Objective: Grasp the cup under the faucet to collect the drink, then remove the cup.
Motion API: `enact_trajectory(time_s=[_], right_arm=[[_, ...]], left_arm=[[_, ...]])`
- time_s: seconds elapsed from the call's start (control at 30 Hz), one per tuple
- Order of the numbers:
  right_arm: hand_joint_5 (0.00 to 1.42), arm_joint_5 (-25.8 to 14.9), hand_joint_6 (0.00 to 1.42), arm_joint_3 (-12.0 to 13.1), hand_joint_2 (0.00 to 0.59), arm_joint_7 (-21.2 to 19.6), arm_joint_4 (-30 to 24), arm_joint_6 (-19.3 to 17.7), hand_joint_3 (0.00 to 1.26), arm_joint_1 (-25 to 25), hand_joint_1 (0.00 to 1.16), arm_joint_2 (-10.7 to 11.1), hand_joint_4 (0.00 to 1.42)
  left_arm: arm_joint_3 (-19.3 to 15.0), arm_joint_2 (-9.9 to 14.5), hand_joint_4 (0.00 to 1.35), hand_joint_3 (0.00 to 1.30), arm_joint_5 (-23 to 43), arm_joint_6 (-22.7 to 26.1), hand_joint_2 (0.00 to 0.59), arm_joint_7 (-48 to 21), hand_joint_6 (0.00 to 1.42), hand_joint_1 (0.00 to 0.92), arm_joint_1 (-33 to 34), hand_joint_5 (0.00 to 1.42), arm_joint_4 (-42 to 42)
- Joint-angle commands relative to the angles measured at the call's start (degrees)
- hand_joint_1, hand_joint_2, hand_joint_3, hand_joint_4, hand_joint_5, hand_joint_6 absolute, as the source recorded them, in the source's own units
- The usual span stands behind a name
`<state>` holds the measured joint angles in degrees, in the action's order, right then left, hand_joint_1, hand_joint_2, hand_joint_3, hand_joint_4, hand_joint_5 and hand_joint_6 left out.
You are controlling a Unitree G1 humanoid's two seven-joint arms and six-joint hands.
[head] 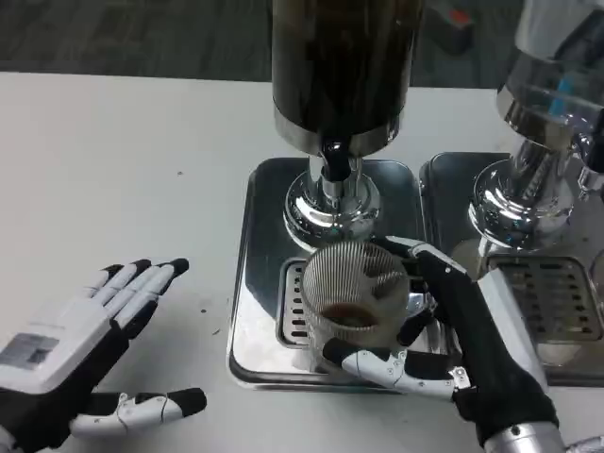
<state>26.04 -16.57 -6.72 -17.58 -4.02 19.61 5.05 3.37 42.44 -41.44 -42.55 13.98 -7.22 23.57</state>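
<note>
On the left side, the left hand (71, 363) lay low over the white table (113, 170), holding nothing, with its fingers stretched apart and its thumb pointing to the right. It was well apart from the machine. In the middle stood the drink dispenser (342, 66), a dark tank on a shiny chrome base, and its black faucet (332, 160) pointed down over a steel drip tray (260, 274). The ribbed transparent cup (354, 293) was held above the front of this tray, just in front of the faucet, and a little dark drink was visible at its bottom. The right hand (462, 330) was wrapped around the cup from the right: the thumb crossed the front near the base and the fingers reached behind the rim. More to the right stood a second dispenser (543, 113) on its own tray (557, 302).
</note>
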Motion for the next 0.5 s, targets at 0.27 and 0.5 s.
enact_trajectory(time_s=[0.27, 0.5], right_arm=[[0.68, -1.0, 0.9, -0.5, 0.199, 2.3, -6.9, -1.0, 0.45, 3.9, 0.98, 0.6, 0.64], [0.69, -1.6, 0.9, -0.8, 0.199, 4.0, -9.6, -1.0, 0.45, 6.2, 0.98, 0.8, 0.64]], left_arm=[[-0.7, 1.8, 0.0, 0.0, -0.5, 1.5, 0.078, 1.3, 0.0, 0.0, -6.0, 0.0, -5.4], [-2.4, 2.7, 0.0, 0.0, -1.2, 3.1, 0.078, 3.0, 0.0, 0.0, -9.9, 0.0, -9.5]])
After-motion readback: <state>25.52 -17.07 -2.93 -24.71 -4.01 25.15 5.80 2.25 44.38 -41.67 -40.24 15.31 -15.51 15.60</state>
